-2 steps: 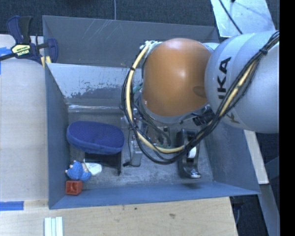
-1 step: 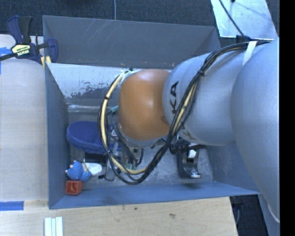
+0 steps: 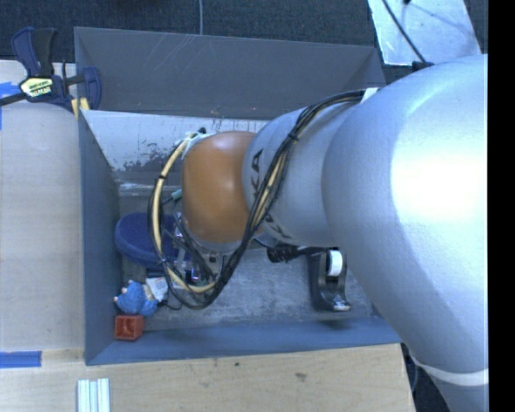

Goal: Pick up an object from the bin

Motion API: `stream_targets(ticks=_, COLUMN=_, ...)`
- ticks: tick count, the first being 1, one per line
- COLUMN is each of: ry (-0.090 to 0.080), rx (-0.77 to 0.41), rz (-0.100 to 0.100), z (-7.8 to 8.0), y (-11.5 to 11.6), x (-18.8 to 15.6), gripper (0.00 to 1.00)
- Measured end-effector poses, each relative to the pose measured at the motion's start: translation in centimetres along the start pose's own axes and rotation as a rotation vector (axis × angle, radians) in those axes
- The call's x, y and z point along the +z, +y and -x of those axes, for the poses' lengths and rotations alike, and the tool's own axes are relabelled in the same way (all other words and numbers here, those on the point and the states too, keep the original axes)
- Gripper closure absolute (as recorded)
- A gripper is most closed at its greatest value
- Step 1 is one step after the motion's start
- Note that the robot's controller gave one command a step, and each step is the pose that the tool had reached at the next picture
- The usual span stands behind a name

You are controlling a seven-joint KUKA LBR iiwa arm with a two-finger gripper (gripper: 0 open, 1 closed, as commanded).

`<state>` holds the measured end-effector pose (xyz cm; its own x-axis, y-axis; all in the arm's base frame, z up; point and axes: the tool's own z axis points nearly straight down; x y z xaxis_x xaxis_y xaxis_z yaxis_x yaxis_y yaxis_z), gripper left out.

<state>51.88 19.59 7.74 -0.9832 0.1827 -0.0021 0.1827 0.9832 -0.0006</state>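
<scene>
A bulky silver-grey arm [image 3: 412, 196] is seen, capped by a rounded orange-brown cover [image 3: 213, 187] and looped with black and yellow cables [image 3: 161, 197].

Some of the lettering that can be made out stands on the arm [image 3: 326, 187]: large dark letters run across its silver shell just right of the orange cover [image 3: 215, 187], where the cables [image 3: 326, 103] cross them and the shell curves away. The strokes that show look like a K and an A, but the word cannot be read whole. Any print on the small things in the bin [image 3: 99, 230] is too small to read.
</scene>
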Motion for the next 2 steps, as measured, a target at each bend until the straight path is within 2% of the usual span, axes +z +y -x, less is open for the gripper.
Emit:
stream_targets(ticks=1, ry=-0.006, rx=0.0, rz=0.006, z=0.1, y=0.2, x=-0.6, gripper=1.0)
stream_targets(ticks=2, ry=-0.006, rx=0.041, rz=0.004, z=-2.6, y=-3.3, x=-13.6, gripper=1.0)
